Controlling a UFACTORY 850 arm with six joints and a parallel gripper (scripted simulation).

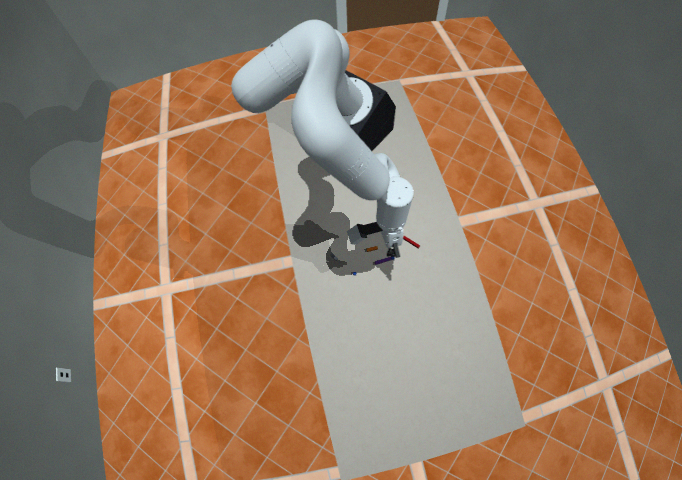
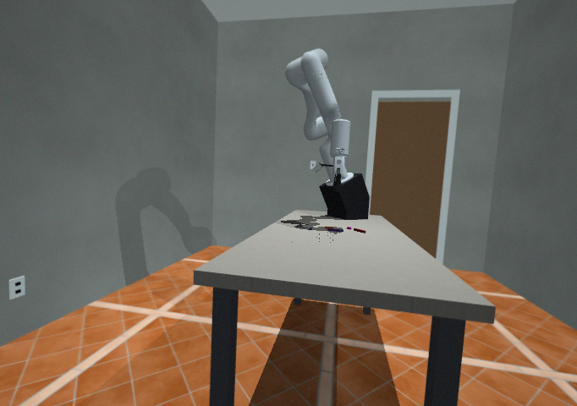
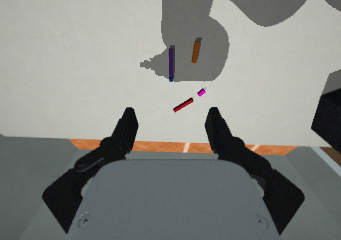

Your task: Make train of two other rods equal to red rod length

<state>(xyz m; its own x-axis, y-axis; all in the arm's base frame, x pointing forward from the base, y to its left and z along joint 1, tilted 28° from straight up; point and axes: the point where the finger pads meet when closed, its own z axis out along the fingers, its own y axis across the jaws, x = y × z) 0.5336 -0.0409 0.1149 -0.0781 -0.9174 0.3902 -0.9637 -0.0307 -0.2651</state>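
My gripper is open and empty, high above the table. The purple rod lies flat. A small blue rod lies at its end, in line with it; no gap shows at this size. The orange rod lies apart beside the purple rod. The red rod lies slanted, apart, and the magenta rod lies close to its end; the arm hides the magenta rod in the top view.
Another small blue piece lies beyond the purple rod's other end; I cannot make it out in the wrist view. The black arm base stands at the table's far end. The arm's shadow covers the purple and orange rods.
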